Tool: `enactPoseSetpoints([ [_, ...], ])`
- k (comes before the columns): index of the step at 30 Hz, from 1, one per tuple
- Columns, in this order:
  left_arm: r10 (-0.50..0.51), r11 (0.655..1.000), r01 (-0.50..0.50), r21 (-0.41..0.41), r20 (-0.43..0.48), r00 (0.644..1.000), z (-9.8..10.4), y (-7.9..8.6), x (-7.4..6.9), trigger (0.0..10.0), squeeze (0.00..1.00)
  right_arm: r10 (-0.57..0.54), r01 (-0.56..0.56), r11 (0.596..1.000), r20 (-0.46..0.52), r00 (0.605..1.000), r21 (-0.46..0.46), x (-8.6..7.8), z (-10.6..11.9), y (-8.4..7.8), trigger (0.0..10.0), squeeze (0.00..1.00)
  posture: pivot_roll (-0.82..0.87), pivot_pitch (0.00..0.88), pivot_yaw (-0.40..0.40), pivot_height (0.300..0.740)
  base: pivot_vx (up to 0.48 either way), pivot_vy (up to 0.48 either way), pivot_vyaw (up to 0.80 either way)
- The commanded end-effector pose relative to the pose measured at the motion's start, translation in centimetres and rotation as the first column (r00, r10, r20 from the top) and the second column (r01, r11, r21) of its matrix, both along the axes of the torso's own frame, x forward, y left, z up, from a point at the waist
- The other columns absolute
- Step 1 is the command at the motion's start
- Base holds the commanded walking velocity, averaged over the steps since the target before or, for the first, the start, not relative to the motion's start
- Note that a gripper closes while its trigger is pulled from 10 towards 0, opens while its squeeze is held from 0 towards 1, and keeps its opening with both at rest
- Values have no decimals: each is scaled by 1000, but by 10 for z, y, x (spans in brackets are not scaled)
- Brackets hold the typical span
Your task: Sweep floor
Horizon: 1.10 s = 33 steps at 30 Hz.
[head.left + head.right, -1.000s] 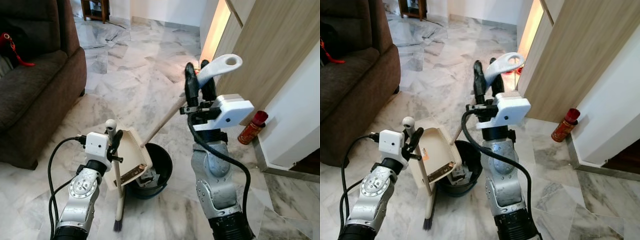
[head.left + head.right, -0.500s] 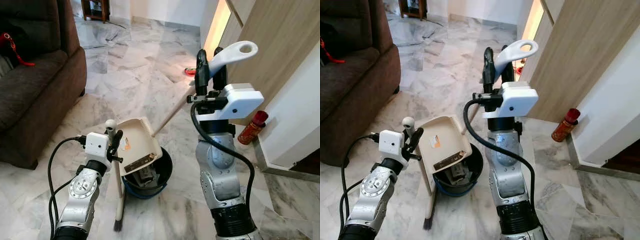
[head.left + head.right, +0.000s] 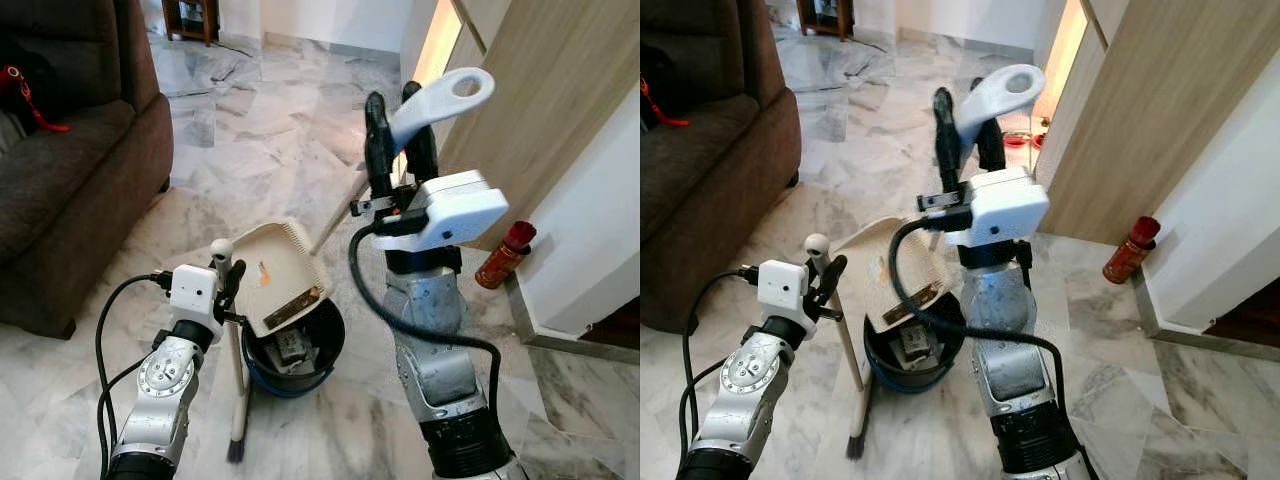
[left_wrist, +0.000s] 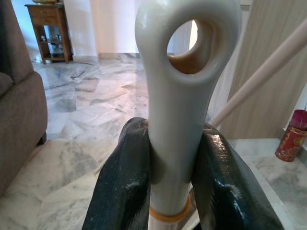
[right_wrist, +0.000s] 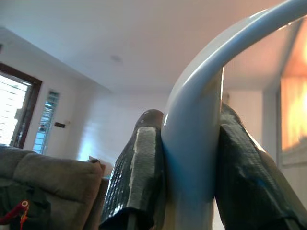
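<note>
A glossy, veined marble floor (image 3: 270, 150) is seen. The sofa (image 3: 70, 170) is covered in matt brown cloth. The dustpan (image 3: 280, 275) is made of smooth cream plastic, with a glossy pale grey plastic handle (image 3: 430, 105) on a light wooden-looking pole (image 3: 335, 215). The broom handle (image 4: 184, 110) looks like smooth, slightly shiny plastic. The bin (image 3: 325, 335) is dark plastic. The black fingers (image 4: 127, 191) appear rubbery with a dull sheen. The wall panel (image 3: 540, 100) shows matt wood grain. The red can (image 3: 505, 255) looks glossy.
</note>
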<state>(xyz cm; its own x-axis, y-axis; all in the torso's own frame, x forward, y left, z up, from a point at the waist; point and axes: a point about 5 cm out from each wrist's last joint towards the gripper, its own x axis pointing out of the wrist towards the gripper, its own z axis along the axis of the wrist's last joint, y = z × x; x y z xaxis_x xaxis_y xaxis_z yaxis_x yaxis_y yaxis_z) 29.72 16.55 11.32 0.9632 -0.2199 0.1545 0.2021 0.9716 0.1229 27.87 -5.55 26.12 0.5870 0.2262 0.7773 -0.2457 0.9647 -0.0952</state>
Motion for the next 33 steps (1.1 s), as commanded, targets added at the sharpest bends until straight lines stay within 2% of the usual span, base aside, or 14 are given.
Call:
enactPoseSetpoints([
  [1, -38, 999, 38, -6, 53, 998, 11, -8, 0, 10000, 0, 10, -11, 1000, 123, 992, 5, -13, 16, 0, 10000, 0, 246, 99, -134, 740, 0, 0, 0],
  [5, -39, 999, 39, -5, 54, 998, 11, -8, -1, 10000, 0, 8, -6, 1000, 141, 990, -17, -15, 16, 1, 10000, 0, 243, 100, -134, 740, 0, 0, 0],
  [6, -42, 999, 42, -4, 54, 998, 11, -9, -1, 10000, 0, 17, -6, 998, 173, 985, -64, -19, 16, 5, 10000, 0, 242, 100, -134, 740, 0, 0, 0],
  [9, -44, 999, 44, -4, 54, 998, 11, -9, 0, 10000, 0, 26, -12, 997, 181, 983, -78, -21, 15, 7, 10000, 0, 243, 101, -136, 740, 0, 0, 0],
  [12, -43, 999, 43, -4, 54, 998, 11, -9, 0, 10000, 0, 37, -8, 990, 207, 978, -138, -25, 12, 13, 10000, 0, 242, 101, -136, 740, 0, 0, 0],
  [33, -44, 999, 45, -6, 58, 997, 12, -10, 1, 10000, 0, 33, 28, 976, 275, 961, -214, -31, 9, 20, 10000, 0, 243, 98, -136, 740, 0, 0, 0],
])
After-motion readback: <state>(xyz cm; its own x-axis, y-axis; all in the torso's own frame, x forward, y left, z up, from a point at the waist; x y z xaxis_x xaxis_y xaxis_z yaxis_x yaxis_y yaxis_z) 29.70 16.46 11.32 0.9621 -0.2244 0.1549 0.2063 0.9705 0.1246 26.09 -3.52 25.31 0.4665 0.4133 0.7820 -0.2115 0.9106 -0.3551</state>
